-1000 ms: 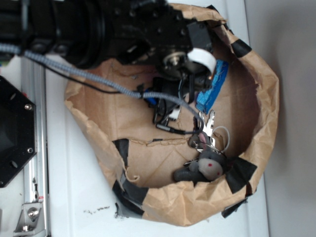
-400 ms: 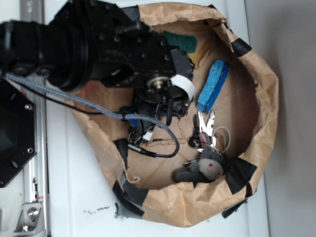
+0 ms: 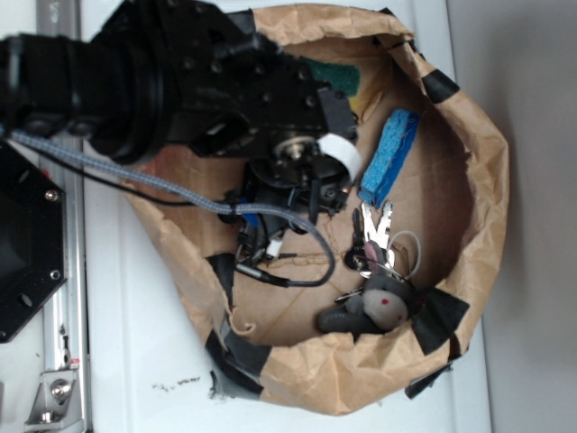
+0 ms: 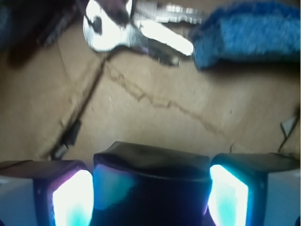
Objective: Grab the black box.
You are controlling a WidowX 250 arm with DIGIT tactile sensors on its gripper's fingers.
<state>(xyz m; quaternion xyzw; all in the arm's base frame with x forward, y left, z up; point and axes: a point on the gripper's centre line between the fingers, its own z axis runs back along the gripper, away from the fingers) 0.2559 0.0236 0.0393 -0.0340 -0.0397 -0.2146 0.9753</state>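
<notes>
Both fingers [image 4: 70, 200] of the downward-reaching tool [image 4: 150, 197] grasp the black box [image 4: 153, 165].

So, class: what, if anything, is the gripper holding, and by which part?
The gripper holds the black box between its fingers, gripped by two opposite sides.

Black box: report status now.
Claw straddling black box, fingers at both sides; grip unconfirmed. Keys, blue sponge ahead, clear.
</notes>
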